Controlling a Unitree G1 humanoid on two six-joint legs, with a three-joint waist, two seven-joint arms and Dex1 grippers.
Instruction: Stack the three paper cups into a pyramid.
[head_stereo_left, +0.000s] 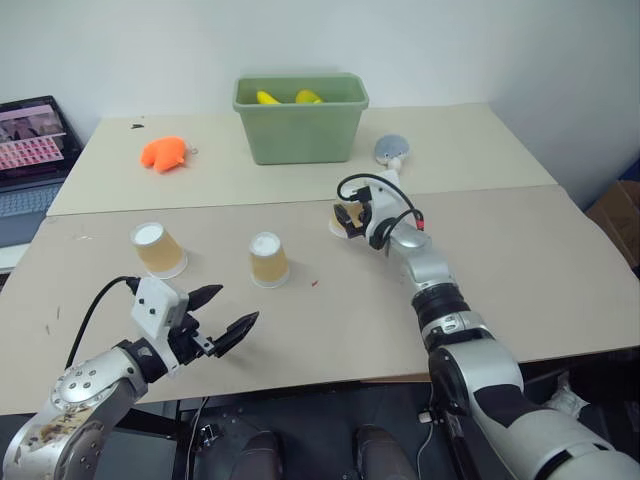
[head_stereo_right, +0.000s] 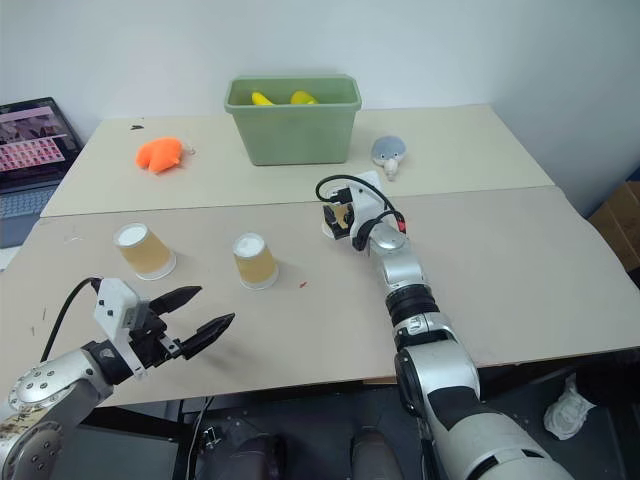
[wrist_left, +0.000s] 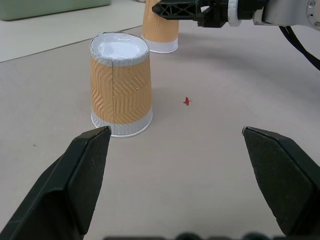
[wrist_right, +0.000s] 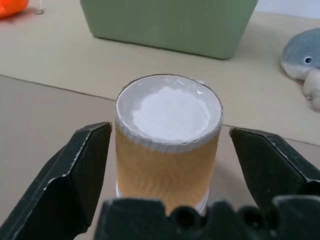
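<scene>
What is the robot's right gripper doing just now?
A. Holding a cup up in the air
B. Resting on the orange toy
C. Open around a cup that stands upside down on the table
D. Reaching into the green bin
C: the right gripper has a black finger on each side of the cup, with a gap at both sides, and the cup stands base up on the table.

Legible text, labels, brands, numbers: none recorded. Laptop (head_stereo_left: 32, 150) screen at far left showed pink rows, too small to read.
</scene>
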